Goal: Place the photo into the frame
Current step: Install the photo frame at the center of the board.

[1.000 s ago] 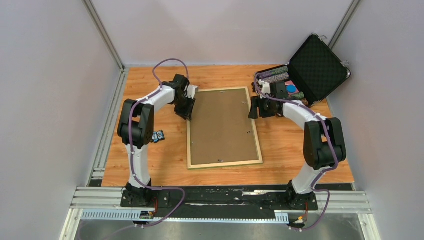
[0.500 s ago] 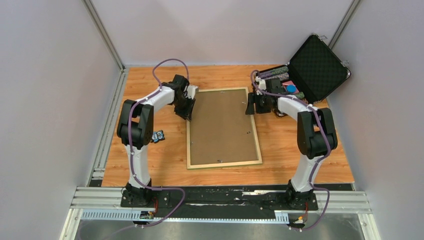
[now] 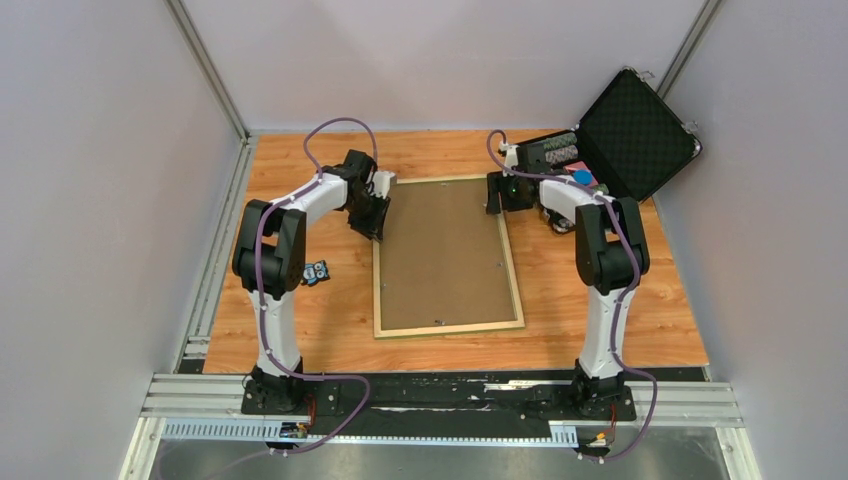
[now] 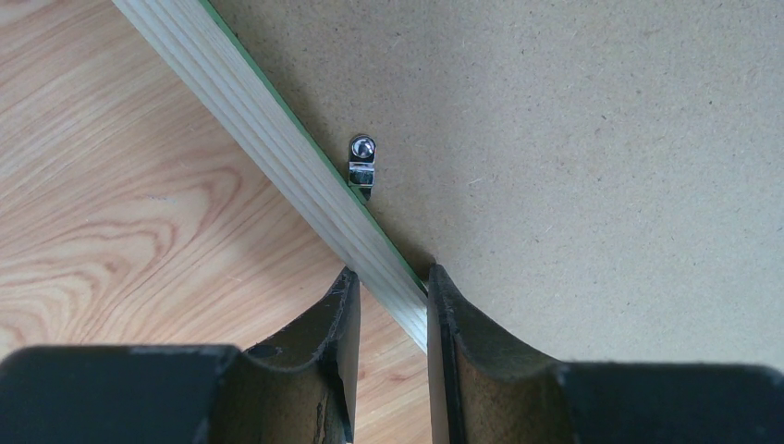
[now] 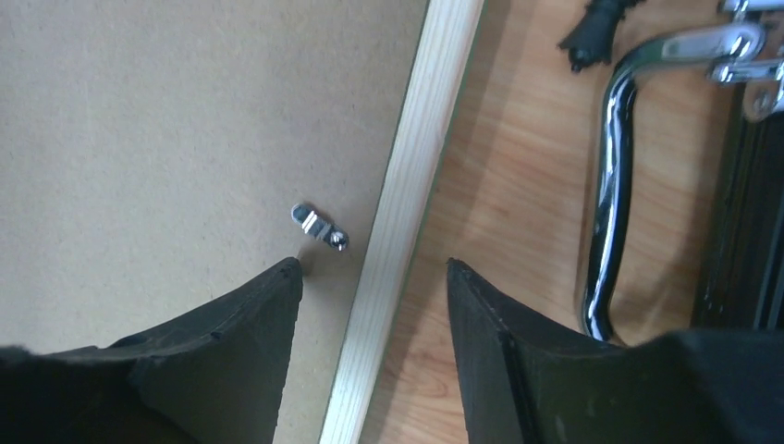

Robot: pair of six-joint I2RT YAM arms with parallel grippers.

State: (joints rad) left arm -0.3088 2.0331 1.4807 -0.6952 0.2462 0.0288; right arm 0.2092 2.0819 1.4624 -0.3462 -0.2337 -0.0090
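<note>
The frame (image 3: pixel 450 327) lies face down in the middle of the table, pale wood back up, with the plain brown backing board (image 3: pixel 445 250) set in it. The photo is hidden. My left gripper (image 3: pixel 375 218) is shut on the frame's left rail (image 4: pixel 268 139) near the far left corner, one finger on each side (image 4: pixel 388 282). My right gripper (image 3: pixel 497 195) is open and straddles the right rail (image 5: pixel 416 157) near the far right corner, both fingers clear of it (image 5: pixel 374 273). Small metal turn clips (image 4: pixel 362 166) (image 5: pixel 319 225) sit on the board by each rail.
An open black case (image 3: pixel 620 140) with rolls and small items stands at the back right, its chrome handle (image 5: pixel 606 185) close to my right gripper. A small blue-and-black object (image 3: pixel 316 271) lies left of the frame. Grey walls enclose the table.
My right gripper has moved along the right rail toward the frame's far right corner, and the right arm has folded upright. The left gripper and the frame have not moved.
</note>
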